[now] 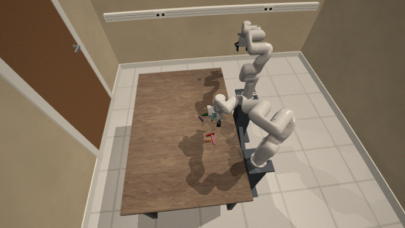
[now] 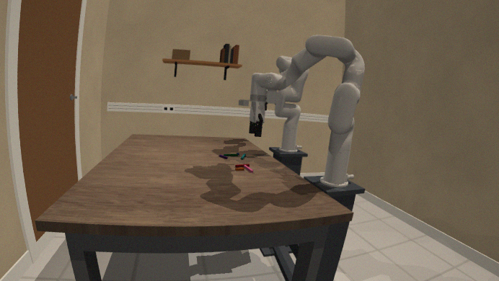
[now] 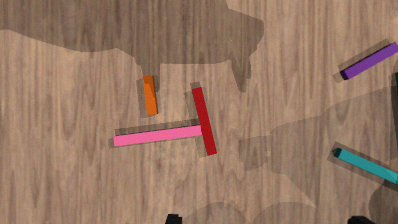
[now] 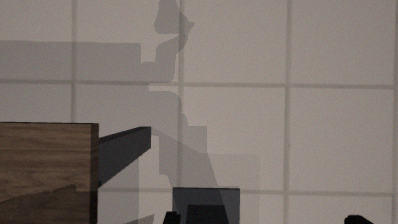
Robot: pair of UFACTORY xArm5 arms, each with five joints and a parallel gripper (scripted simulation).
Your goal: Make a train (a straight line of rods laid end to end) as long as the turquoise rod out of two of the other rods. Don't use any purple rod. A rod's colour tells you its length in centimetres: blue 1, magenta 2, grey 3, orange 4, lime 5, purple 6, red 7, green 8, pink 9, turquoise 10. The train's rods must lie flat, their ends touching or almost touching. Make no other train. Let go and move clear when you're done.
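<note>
Turquoise rod (image 1: 213, 117) (image 2: 244, 156) (image 3: 367, 165), your length guide, lies flat on the counter (image 1: 158, 175) (image 2: 126, 194) (image 3: 300, 40) (image 4: 45, 142), well apart from the pink rod (image 1: 213, 139) (image 2: 248, 168) (image 3: 157, 135), whose one end meets the red rod's (image 1: 210, 134) (image 2: 242, 166) (image 3: 204, 121) side, so its other end probably suits the blue piece. Above and beyond the pink rod, your left end effector (image 1: 219, 123) (image 2: 256, 130) (image 3: 266, 219) hangs wide open and empty, as does your right end effector (image 1: 242, 48) (image 2: 266, 106) (image 4: 264, 219), farther off. No container shows.

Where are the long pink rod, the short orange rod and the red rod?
long pink rod (image 1: 213, 140) (image 2: 248, 168) (image 3: 157, 135): top, exterior, left wrist; middle
short orange rod (image 1: 208, 141) (image 2: 239, 168) (image 3: 150, 95): same views; middle
red rod (image 1: 210, 134) (image 2: 242, 166) (image 3: 204, 121): same views; middle
</note>
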